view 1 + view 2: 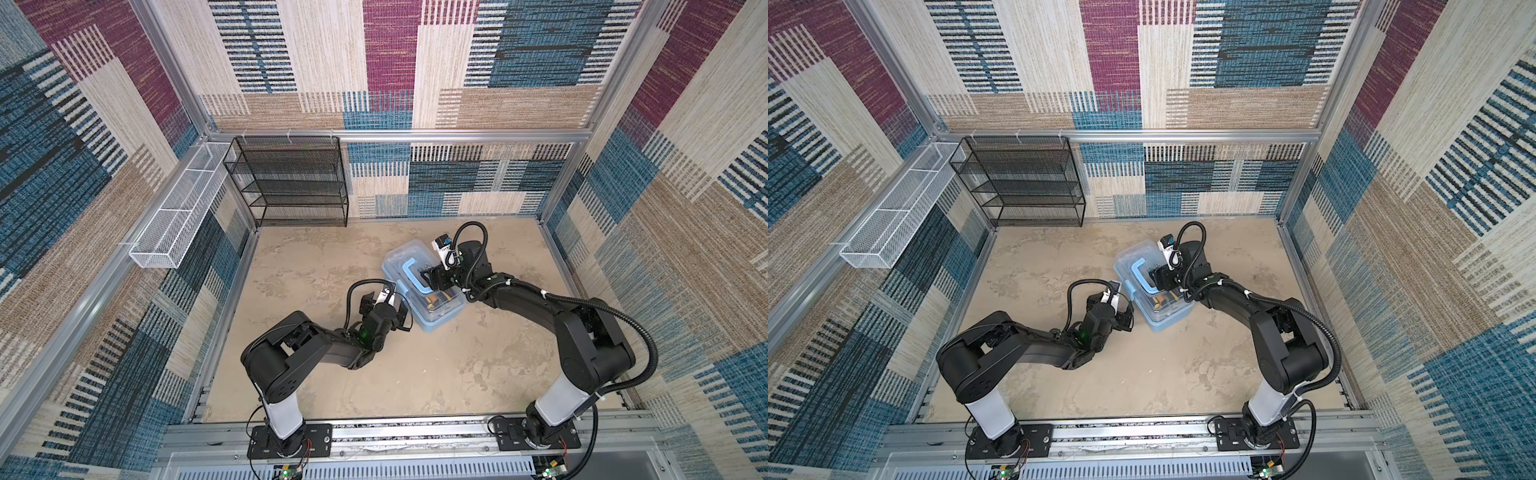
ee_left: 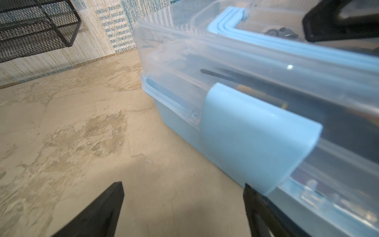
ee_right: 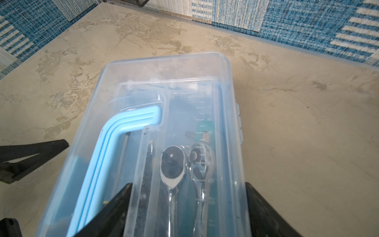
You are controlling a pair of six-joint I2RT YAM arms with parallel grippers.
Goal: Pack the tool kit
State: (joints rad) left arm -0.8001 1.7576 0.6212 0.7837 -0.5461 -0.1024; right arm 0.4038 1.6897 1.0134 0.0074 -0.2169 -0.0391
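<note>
A black wire-mesh shelf rack [image 1: 286, 183] stands at the far left corner of the tabletop [image 1: 415, 374], backed against the rear wall; its lower corner also shows in the left wrist view. Just beside its top corner, a long white wire-mesh basket [image 1: 178, 208], split into compartments, runs along the left aluminium rail [image 1: 83, 299]. The tabletop is beige and mottled like stone. Woven wall panels [image 1: 374, 62] carry blue, maroon, tan and cream striped patches.

Patchwork blue, maroon, beige carpet walls [image 1: 390, 62]; mottled beige tabletop [image 1: 457, 365]. Black wire-mesh shelf rack [image 1: 291, 183], white wire-mesh basket [image 1: 174, 220] well beyond left fingers [image 2: 98, 215].
</note>
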